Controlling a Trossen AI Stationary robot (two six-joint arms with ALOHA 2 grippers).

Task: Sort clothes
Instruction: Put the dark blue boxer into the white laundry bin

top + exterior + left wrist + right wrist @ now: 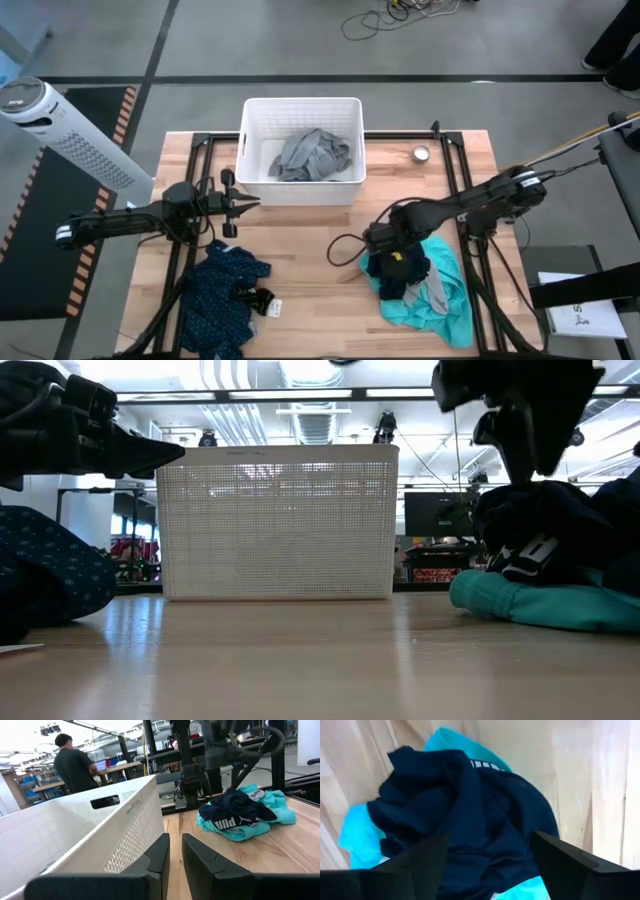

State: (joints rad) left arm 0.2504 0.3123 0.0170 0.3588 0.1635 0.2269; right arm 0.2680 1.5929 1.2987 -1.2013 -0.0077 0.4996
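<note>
A small navy piece (470,805) with white lettering lies on top of a teal garment (450,300) at the table's near right. My right gripper (487,855) hangs open just above it, pointing down, with a finger to either side and clear of the cloth (550,520). A grey garment (312,155) lies inside the white basket (300,101) at the far middle. A dark navy patterned garment (225,295) is heaped at the near left. My left gripper (245,205) is shut, held level beside the basket's near left corner, with nothing in it.
A white tower fan (60,130) stands off the table's far left. A small round metal piece (422,153) sits right of the basket. A white tag (272,307) lies by the patterned garment. Bare wood shows between the two heaps. A person (75,765) stands in the room behind.
</note>
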